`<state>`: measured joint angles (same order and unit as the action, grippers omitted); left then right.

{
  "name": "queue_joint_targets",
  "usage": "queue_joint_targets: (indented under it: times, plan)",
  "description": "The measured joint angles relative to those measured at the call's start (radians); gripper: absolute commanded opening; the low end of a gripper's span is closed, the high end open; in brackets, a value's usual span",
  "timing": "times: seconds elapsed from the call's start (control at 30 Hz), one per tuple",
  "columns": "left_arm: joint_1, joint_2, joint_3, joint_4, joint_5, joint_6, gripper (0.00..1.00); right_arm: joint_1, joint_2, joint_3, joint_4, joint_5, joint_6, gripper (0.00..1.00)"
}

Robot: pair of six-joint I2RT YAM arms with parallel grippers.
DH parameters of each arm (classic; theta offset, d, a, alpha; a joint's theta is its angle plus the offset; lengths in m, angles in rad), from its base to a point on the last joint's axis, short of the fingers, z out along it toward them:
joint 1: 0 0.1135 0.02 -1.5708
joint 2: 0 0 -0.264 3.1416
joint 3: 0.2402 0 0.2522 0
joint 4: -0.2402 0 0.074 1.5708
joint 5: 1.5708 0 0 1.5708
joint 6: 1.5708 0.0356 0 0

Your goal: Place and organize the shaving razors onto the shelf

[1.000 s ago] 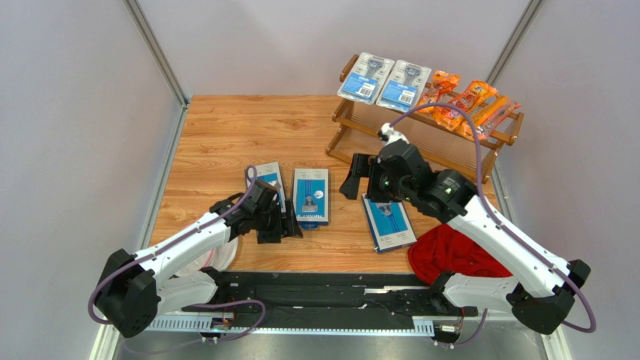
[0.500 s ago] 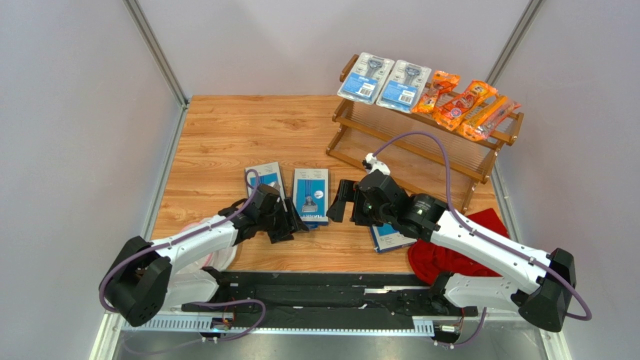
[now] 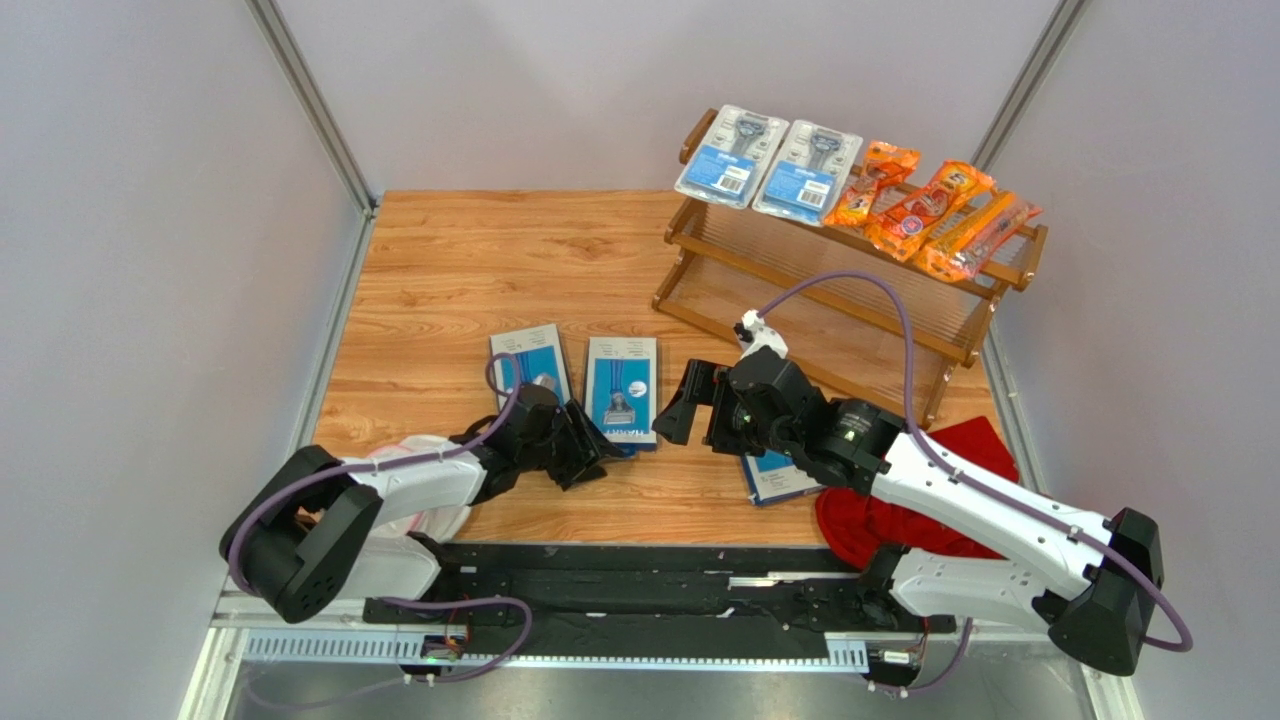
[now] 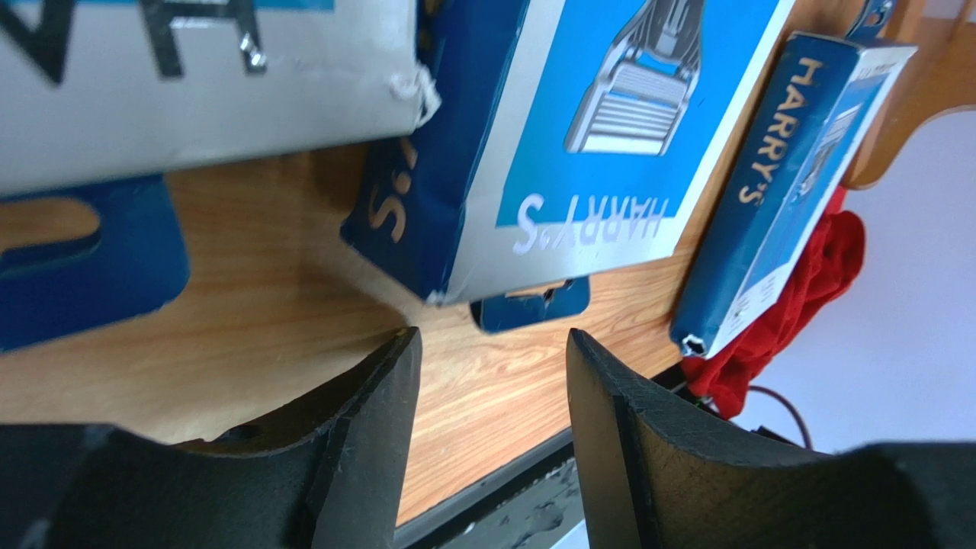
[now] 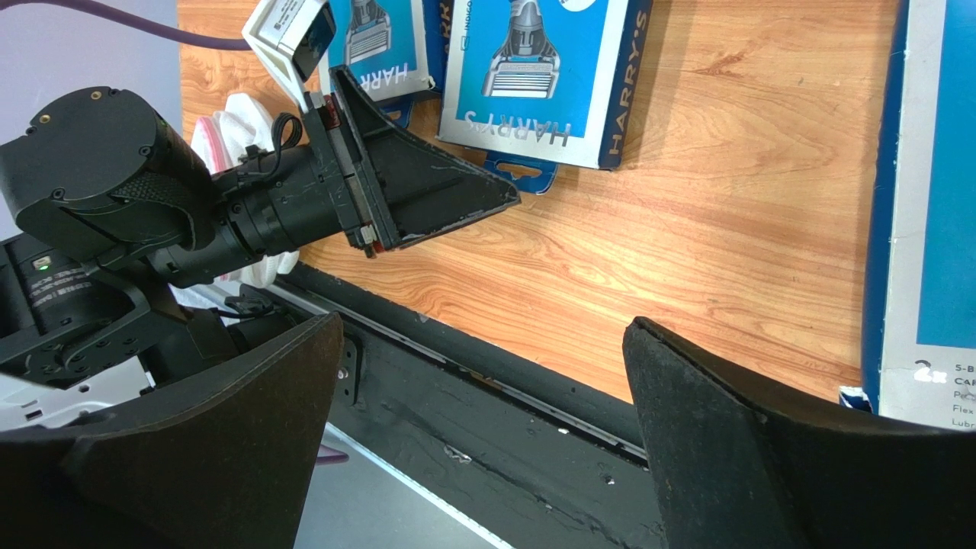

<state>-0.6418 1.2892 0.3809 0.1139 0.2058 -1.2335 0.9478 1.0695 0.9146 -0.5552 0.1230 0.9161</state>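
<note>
Three flat blue razor boxes lie on the wooden table: a left one (image 3: 529,360), a middle one (image 3: 622,389) and a right one (image 3: 778,474) partly under my right arm. My left gripper (image 3: 595,455) is open and empty, low over the table just short of the middle box's near end (image 4: 573,137). My right gripper (image 3: 696,411) is open wide and empty, hovering between the middle box (image 5: 538,74) and the right box (image 5: 928,206). The brown three-tier shelf (image 3: 751,258) holds two blister packs (image 3: 766,158) and several orange bags (image 3: 939,203) on its top tier.
A red cloth (image 3: 920,507) lies at the near right, beside the right box; it also shows in the left wrist view (image 4: 802,292). A white and pink bag (image 3: 428,510) lies under my left arm. The black base rail (image 3: 646,563) runs along the near table edge.
My right arm came down and left from the shelf to hover between the middle and right boxes. My left gripper moved right, toward the middle box's near end.
</note>
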Motion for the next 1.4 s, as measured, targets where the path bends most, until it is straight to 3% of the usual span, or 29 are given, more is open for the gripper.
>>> queue_joint_targets:
  times: [0.37,0.53,0.73,0.83,1.13,1.4]
  plan:
    - [0.0,0.125,-0.093,0.341,0.003,-0.146,0.39,0.0,-0.008,-0.021,0.013,-0.003,-0.001,0.96]
    - [0.0,0.125,-0.138,0.407,-0.025,-0.194,0.3,0.0,-0.009,-0.038,0.032,-0.022,0.0,0.97]
    - [-0.002,0.058,-0.148,0.345,-0.077,-0.193,0.17,0.0,0.002,-0.097,0.076,-0.058,0.005,0.97]
    - [-0.003,-0.008,-0.148,0.283,-0.105,-0.174,0.0,0.0,0.018,-0.138,0.116,-0.084,0.016,0.97]
    - [-0.004,-0.152,-0.147,0.127,-0.129,-0.121,0.0,0.0,0.109,-0.359,0.397,-0.207,0.109,0.97]
    - [-0.004,-0.35,-0.202,0.042,-0.101,-0.129,0.0,0.001,0.146,-0.423,0.635,-0.247,0.181,0.97]
